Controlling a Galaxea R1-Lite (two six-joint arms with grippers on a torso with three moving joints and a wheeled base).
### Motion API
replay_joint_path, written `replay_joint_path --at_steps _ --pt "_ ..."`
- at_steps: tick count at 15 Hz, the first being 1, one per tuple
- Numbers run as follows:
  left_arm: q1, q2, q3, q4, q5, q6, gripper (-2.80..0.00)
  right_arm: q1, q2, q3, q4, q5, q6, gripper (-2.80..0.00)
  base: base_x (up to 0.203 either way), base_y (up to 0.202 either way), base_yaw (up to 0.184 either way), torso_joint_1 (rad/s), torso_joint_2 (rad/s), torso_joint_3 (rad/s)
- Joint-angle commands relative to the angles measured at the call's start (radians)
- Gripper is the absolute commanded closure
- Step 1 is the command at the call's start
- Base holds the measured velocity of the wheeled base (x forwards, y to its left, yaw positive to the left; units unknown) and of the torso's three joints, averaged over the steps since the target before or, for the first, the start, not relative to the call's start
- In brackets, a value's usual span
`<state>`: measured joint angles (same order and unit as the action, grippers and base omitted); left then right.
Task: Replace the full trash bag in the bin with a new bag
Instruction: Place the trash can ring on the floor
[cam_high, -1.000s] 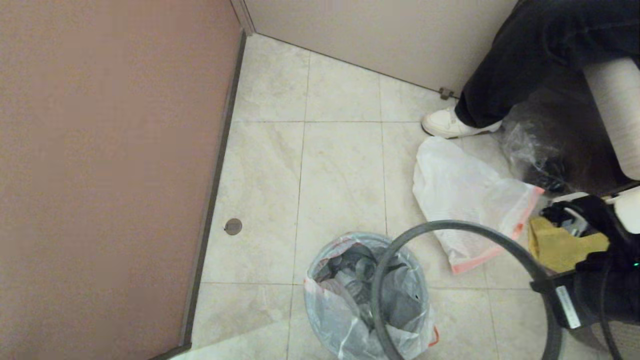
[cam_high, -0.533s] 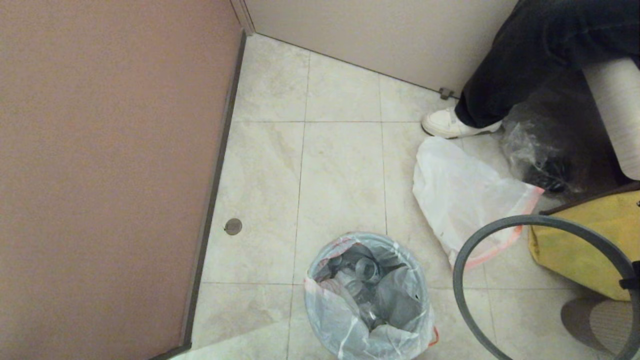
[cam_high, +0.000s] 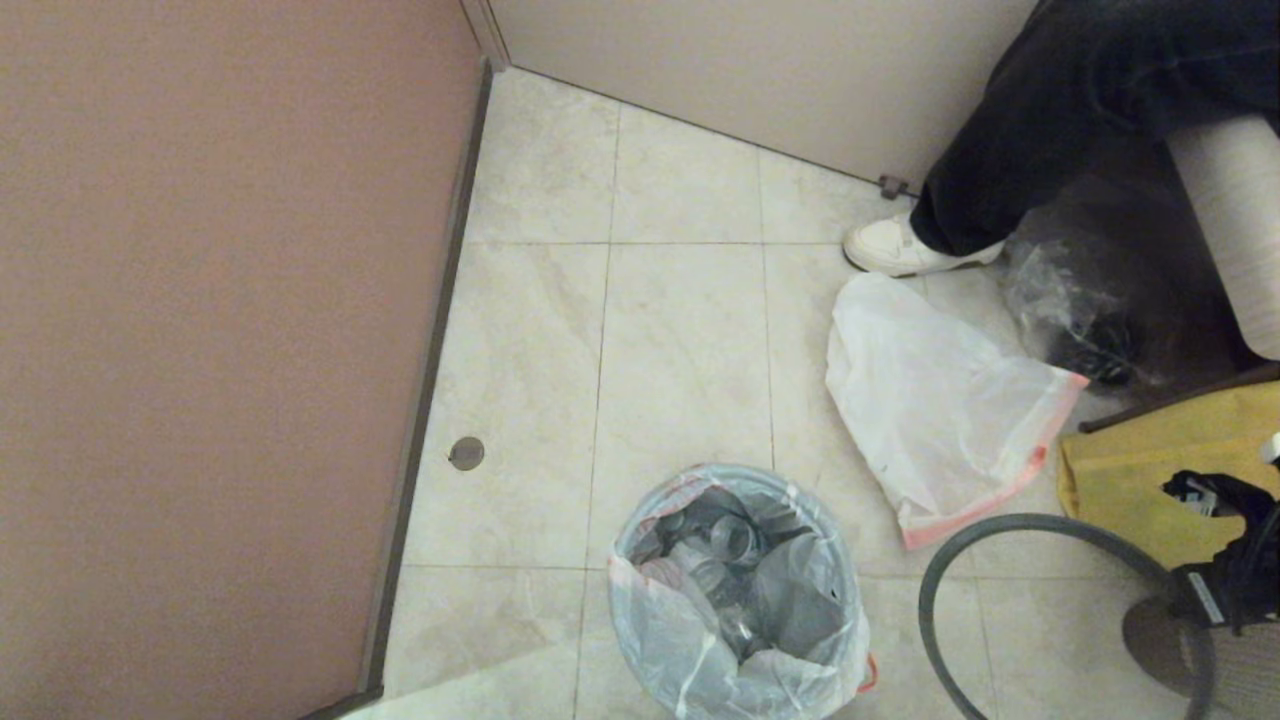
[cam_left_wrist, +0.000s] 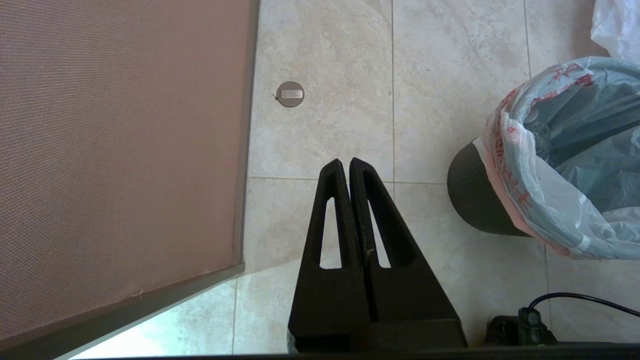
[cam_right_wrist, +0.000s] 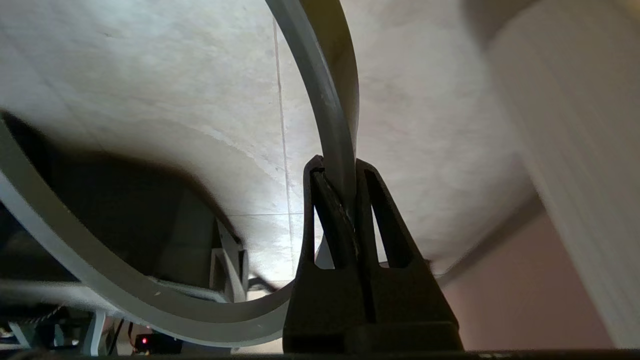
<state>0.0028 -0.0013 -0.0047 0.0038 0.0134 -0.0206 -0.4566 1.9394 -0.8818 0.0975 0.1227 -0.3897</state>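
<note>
The full trash bag (cam_high: 735, 600), soft and bottle-lumpy, likely light, is best pinched at its drawstring hem; right gripper (cam_right_wrist: 340, 167) jaws clamp the grey rim ring (cam_high: 1040, 530) at two o'clock; left gripper (cam_left_wrist: 346, 165) jaws closed, empty.

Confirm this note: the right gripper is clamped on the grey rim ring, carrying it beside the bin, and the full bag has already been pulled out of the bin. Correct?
Not quite. The full bag sits inside the bin, as the head view shows. The rest holds: the right gripper is clamped on the grey rim ring, carrying it beside the bin.
</note>
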Motion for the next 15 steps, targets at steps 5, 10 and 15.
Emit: replay_joint_path --at_steps 5,10,15 --pt "0.000 0.001 0.000 -0.001 0.000 -0.001 0.00 -0.042 0.468 -0.121 -0.191 0.073 -0.010 0.00 0.000 0.000 0.000 0.000 0.00 0.000" --pt "0.000 0.001 0.000 0.000 0.000 -0.001 0.00 -0.027 0.497 -0.212 -0.158 0.085 0.000 -2.80 0.000 0.000 0.000 0.000 0.00 0.000" --pt "0.000 0.001 0.000 0.001 0.000 -0.001 0.00 -0.051 0.395 -0.206 0.013 0.080 0.029 -2.80 0.000 0.000 0.000 0.000 0.00 0.000"
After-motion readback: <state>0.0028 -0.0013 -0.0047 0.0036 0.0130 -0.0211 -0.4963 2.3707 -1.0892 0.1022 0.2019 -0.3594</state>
